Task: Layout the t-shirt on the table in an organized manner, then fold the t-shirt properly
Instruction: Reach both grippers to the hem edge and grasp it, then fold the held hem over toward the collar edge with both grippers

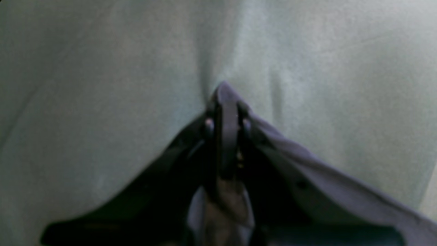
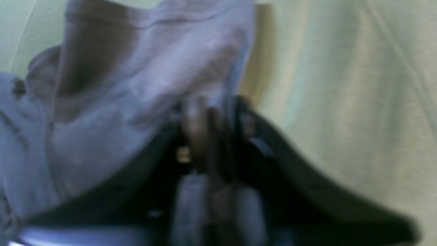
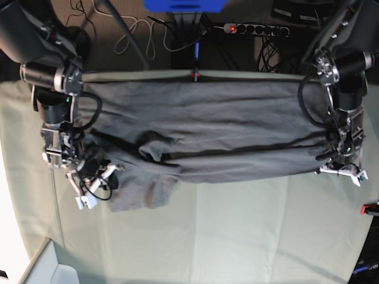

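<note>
No writing is being shown. The shirt (image 3: 207, 133) is lying slack on the table (image 3: 237, 236), the right claw closing on its one end, its other end being pinched by the left claw (image 3: 343, 168).

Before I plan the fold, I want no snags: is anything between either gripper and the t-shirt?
Nothing visible. The left gripper is shut on an edge of the t-shirt, and the right gripper sits against its other end, down at the table.

Blur softens the right fingers (image 2: 208, 119).
</note>
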Controlling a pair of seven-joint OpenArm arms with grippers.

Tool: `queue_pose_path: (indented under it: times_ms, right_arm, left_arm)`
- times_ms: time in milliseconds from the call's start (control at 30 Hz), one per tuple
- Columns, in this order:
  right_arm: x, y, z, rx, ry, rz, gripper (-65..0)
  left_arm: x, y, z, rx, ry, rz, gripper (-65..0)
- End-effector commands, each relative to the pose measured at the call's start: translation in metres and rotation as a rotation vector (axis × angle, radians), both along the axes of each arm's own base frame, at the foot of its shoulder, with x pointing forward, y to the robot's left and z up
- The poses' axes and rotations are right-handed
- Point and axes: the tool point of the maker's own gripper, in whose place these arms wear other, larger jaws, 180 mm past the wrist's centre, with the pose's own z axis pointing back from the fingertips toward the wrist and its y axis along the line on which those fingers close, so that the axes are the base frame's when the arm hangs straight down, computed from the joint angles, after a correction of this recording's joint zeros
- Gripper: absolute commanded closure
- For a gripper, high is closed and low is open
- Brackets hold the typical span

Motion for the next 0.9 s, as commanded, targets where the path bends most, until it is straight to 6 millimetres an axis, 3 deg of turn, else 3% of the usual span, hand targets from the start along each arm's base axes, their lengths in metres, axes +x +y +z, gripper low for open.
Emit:
queue_pose_path:
  times_ms: [0, 133, 233, 400, 500, 700, 867]
  right_arm:
    - [0.025, -0.005, 0.026, 0.0, -0.074, -0.013, -0.6]
    - [0.033, -0.007, 0.035, -0.003, -0.093, -0.014, 0.0]
    - [0.047, -0.013, 0.059, -0.025, -0.163, -0.018, 0.0]
    - [0.06, -0.022, 0.098, -0.086, -0.276, -0.013, 0.0]
    - [0.064, -0.026, 0.113, -0.113, -0.304, -0.013, 0.0]
    - [0.053, -0.012, 0.123, -0.123, -0.34, 0.057, 0.0]
    - [0.036, -0.015, 0.126, -0.147, -0.364, 0.049, 0.0]
  left_arm:
    - [0.012, 0.01, 0.018, 0.026, -0.043, 0.006, -0.1]
    - [0.015, 0.01, 0.02, 0.027, -0.049, 0.006, -0.1]
    - [0.019, 0.011, 0.026, 0.03, -0.064, 0.007, -0.1]
    - [0.044, 0.014, 0.072, 0.085, -0.183, -0.01, -0.1]
    - [0.051, 0.013, 0.088, 0.076, -0.197, -0.021, -0.1]
    - [0.064, 0.003, 0.114, 0.076, -0.248, -0.041, -0.1]
    - [0.066, 0.0, 0.117, 0.075, -0.258, -0.045, -0.1]
